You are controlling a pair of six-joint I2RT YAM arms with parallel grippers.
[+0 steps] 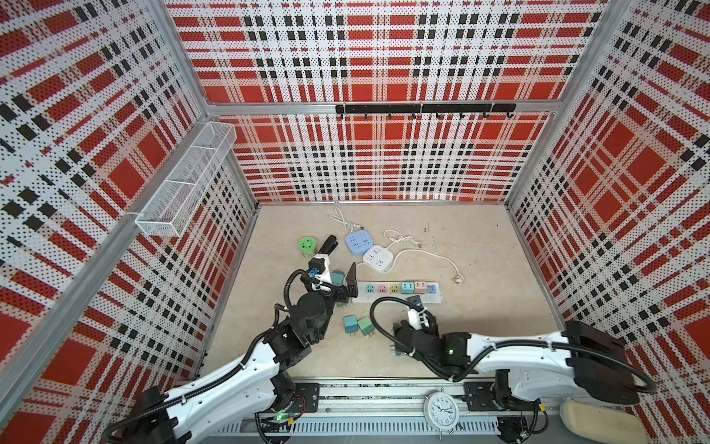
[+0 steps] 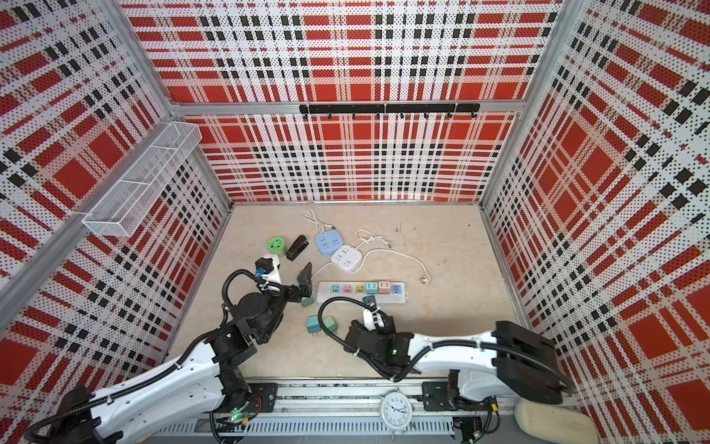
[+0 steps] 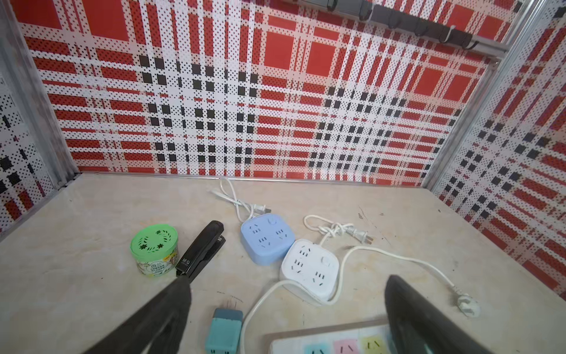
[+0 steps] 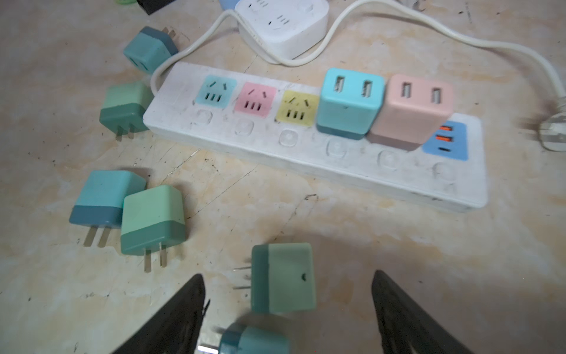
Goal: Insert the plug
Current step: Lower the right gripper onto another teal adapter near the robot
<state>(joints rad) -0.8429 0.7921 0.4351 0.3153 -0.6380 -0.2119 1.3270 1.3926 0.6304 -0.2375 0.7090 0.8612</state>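
I see the right gripper hanging low over the table. Its two black jaws stand apart and hold nothing. A light green plug lies flat on the table, right in the gap between them. There is bare table on both sides of it, so it is not pinched.

Here is what matters most. The plug's two metal prongs do not point down. They stick out sideways, straight at one of the jaws. So the plug's long way runs from jaw to jaw. If the jaws shut like this, I think one would push on the prong tips and the other on the plug's back. That looks like a poor hold. The wrist may need to turn first, so the jaws squeeze the plug's flat sides.

The white power strip lies past the plug, a little apart from it. A blue charger block and a pink charger block sit in it. The blue, pink and yellow sockets are free. The plug must stand prongs down before it can go in.

The left gripper is wide open too and holds nothing. It hangs by the cord end of the strip, near a teal plug. The right arm is much nearer the green plug, so I guess it does the picking up.
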